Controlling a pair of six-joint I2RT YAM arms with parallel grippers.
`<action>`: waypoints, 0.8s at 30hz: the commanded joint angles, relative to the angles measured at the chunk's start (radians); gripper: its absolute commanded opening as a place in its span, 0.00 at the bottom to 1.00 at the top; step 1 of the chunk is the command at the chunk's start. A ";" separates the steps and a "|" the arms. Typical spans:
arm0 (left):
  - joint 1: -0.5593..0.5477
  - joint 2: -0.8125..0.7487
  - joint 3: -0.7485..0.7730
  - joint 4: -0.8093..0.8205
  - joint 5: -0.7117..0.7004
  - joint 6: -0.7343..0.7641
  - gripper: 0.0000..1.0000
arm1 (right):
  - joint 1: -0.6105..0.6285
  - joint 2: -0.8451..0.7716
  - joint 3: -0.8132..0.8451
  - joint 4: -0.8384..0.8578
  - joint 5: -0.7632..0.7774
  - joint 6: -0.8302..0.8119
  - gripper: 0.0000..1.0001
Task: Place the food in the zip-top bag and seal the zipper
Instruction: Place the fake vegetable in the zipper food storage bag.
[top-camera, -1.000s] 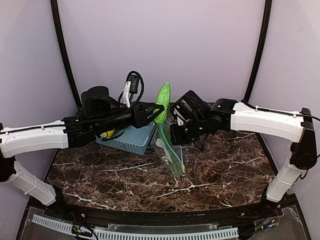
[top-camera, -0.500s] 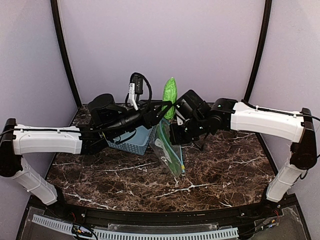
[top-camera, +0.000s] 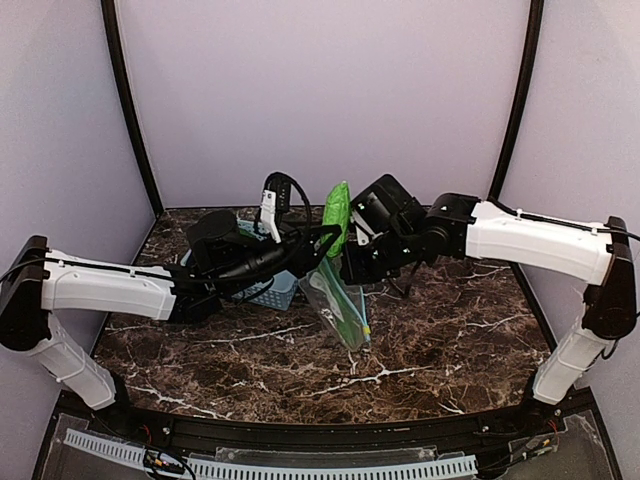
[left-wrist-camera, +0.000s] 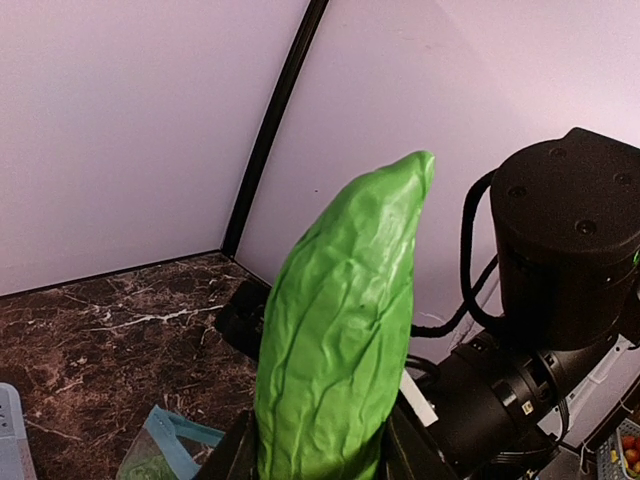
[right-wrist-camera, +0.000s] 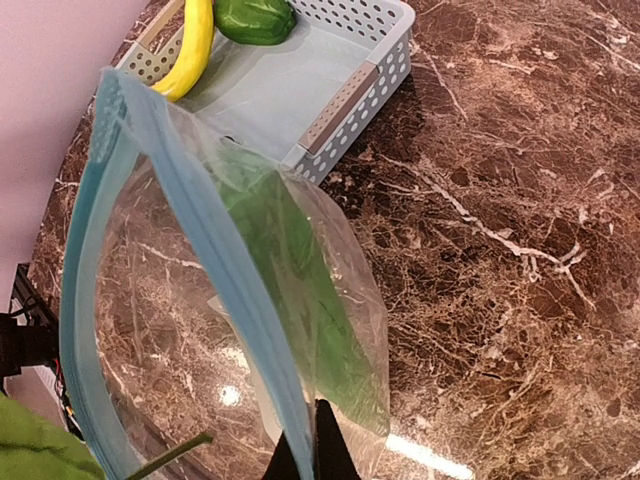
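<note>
The left jaws were pinched on the lower end of a green cucumber-like piece (left-wrist-camera: 340, 320), held upright just beside the mouth of the zip-top bag (right-wrist-camera: 180, 330). The right jaws were pressed together on the bag's edge by the zipper (right-wrist-camera: 215, 250), and the bag was hung over the table (right-wrist-camera: 520, 200) with a second green piece (right-wrist-camera: 300, 290) inside. The held piece was judged light, stiff and wrinkled, best gripped at one end; the limp bag, only at its firmer strip.

Clear crinkly plastic zip-top bag (right-wrist-camera: 300, 230), matt veined green cucumber (left-wrist-camera: 335, 330), glossy marble-look table (right-wrist-camera: 520, 200), slotted plastic basket (right-wrist-camera: 280, 90)
</note>
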 joint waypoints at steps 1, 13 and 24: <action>-0.010 0.019 -0.007 -0.018 -0.005 0.053 0.31 | -0.006 -0.038 0.012 0.041 -0.013 0.002 0.00; -0.044 0.030 -0.021 -0.141 -0.106 0.092 0.32 | -0.010 -0.027 0.022 0.036 0.014 0.007 0.00; -0.099 0.019 -0.042 -0.261 -0.265 0.041 0.34 | -0.017 -0.012 0.035 0.028 0.039 0.024 0.00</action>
